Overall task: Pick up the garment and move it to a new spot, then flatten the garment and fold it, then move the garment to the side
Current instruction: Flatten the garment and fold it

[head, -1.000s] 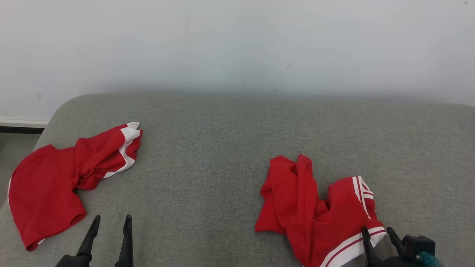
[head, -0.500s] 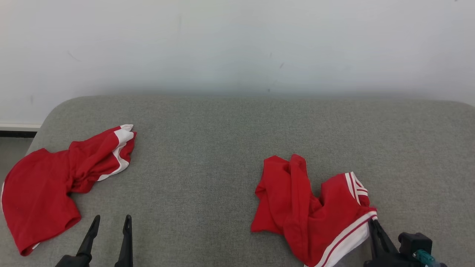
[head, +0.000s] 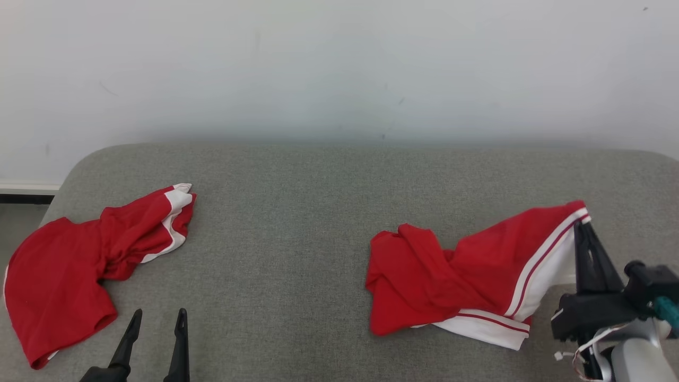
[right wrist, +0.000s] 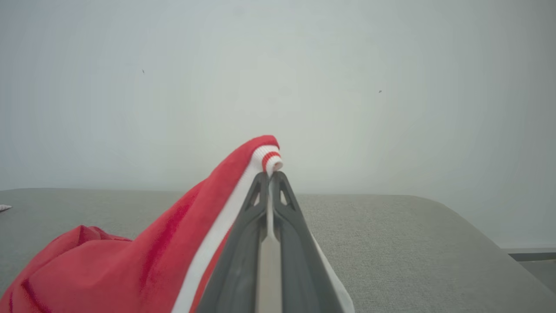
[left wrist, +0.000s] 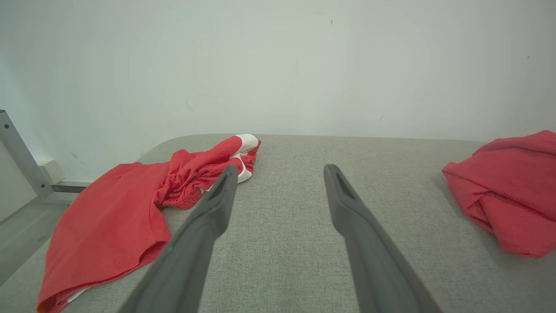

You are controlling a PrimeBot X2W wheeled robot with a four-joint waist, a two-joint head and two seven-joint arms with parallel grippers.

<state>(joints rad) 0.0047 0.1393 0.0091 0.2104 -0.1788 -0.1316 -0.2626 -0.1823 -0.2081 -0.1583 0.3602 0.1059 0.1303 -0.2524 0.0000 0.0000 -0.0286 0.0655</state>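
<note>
While tight on garment (head: 424, 276), right tool (right wrist: 270, 174) aloft.

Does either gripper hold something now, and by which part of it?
The right gripper is shut on the right red garment, at its white-striped edge. The left gripper is open and holds nothing.

1. The garment (head: 467, 270) is soft, matt red cloth with a ribbed white band.
2. The second garment (head: 58, 281) is the same matt red cloth.
3. The surface (head: 297, 212) is coarse grey woven fabric.
4. The left gripper (head: 157, 314) has fingers (left wrist: 360, 234) of smooth, matt dark plastic.
</note>
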